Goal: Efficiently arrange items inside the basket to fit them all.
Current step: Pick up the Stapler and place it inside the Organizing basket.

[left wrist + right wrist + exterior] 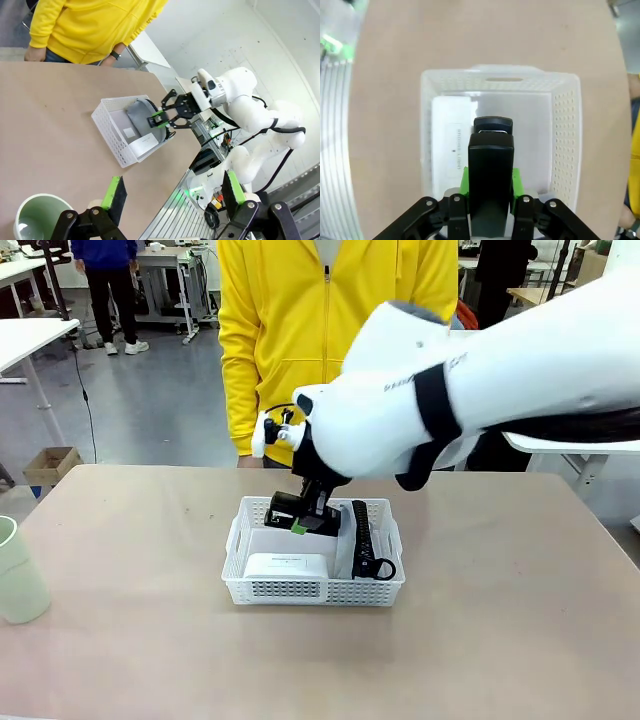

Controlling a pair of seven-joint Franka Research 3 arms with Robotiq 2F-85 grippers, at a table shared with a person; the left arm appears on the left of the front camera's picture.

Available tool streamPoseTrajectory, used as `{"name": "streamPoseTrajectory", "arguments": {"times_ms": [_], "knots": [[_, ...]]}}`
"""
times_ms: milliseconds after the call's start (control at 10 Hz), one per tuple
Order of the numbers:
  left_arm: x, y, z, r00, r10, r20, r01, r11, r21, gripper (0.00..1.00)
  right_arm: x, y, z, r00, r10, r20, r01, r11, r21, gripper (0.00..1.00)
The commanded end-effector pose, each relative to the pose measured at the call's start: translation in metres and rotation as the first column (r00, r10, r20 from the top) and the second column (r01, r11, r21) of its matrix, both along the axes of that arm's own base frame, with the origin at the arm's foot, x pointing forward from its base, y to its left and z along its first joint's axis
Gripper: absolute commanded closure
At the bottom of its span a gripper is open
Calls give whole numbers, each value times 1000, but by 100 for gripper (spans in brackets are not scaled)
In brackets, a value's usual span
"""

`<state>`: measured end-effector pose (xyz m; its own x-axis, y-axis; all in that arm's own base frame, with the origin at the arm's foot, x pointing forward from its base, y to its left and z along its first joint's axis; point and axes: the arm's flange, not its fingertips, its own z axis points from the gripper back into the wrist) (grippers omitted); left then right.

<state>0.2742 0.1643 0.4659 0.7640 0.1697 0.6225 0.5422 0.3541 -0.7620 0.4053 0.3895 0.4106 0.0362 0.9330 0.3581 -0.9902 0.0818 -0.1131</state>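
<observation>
The white basket [315, 592] sits mid-table in front of a person in a yellow jacket. Inside it, a small white box [287, 565] lies at the front left and a grey pouch [360, 540] with a black band stands along the right side. My right gripper [300, 524] hovers over the basket, shut on the black stapler [490, 160]. In the right wrist view the stapler hangs above the basket floor beside the white box [452, 150]. The pale green cup [15, 575] stands at the table's left edge, close to my open left gripper [174, 192].
Bare floor [532, 130] shows in the basket to the right of the box in the right wrist view. The person's hands stay behind the table's far edge. Bare tabletop lies all around the basket, and the near table edge lies just under my left gripper.
</observation>
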Motion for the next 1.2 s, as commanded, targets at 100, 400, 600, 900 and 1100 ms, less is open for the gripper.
{"name": "streamPoseTrajectory", "arguments": {"times_ms": [100, 400, 600, 900, 1100], "knots": [[0, -1, 4, 1000, -1, 10, 1, 1000, -16, 0, 22, 29, -14, 998, -55, 12, 55, 995, -78, 63], [0, -1, 4, 1000, -1, 10, 1, 1000, -16, 0, 36, 37, -42, 997, -69, -34, 67, 996, -66, 63], [0, -1, 4, 1000, -1, 10, 1, 1000, -16, 0, 46, 43, -59, 995, -77, -63, 71, 993, -91, 63], [0, -1, 4, 1000, -1, 10, 1, 1000, -16, 0, 54, 45, -70, 992, -71, -108, 61, 994, -91, 63], [0, -1, 4, 1000, -1, 10, 1, 1000, -16, 0, 56, 46, -74, 989, -61, -131, 48, 994, -103, 63]]}}
